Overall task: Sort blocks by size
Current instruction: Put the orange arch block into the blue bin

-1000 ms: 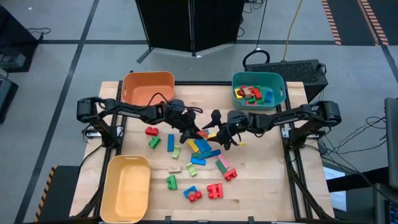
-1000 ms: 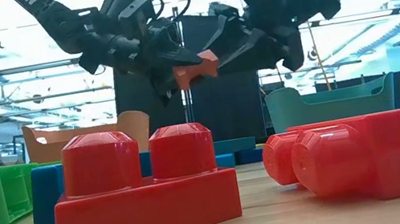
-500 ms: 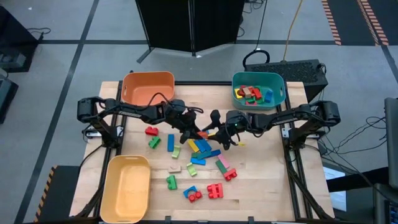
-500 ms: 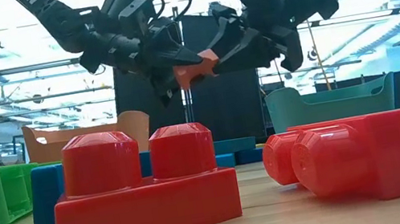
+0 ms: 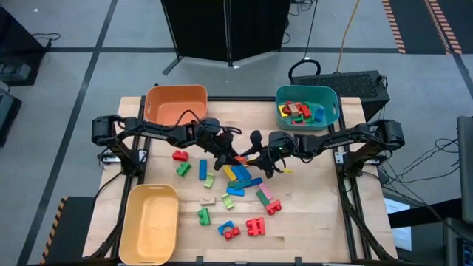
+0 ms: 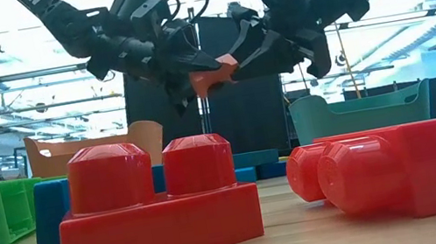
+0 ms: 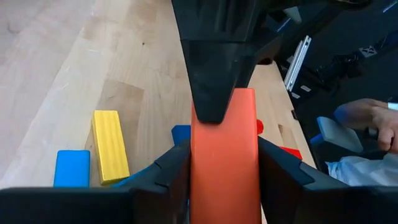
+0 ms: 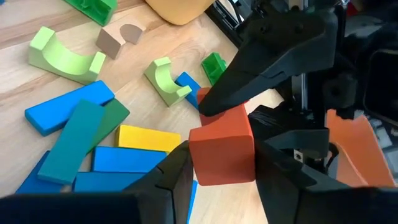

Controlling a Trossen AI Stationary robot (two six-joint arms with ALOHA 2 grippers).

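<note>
My left gripper and my right gripper meet in mid-air above the middle of the pale wooden table, both closed on one orange-red rectangular plastic block. In the left wrist view the orange-red rectangular plastic block sits between my two dark fingers, which press its long sides, while one finger of the other arm rests on its far end. In the right wrist view the same block is flanked by my own fingers, with the left arm's finger bearing on it from beyond. Both sets of jaws stand partly open, only as wide as the block.

Below the grippers lies a loose cluster of blocks: flat blue bars, a yellow bar, a dark green bar, and light green arches. Red studded bricks lie at the near edge of the table. The teal plastic bin at the far right holds several coloured blocks. The orange plastic bin stands at the far left, the yellow plastic bin at the near left.
</note>
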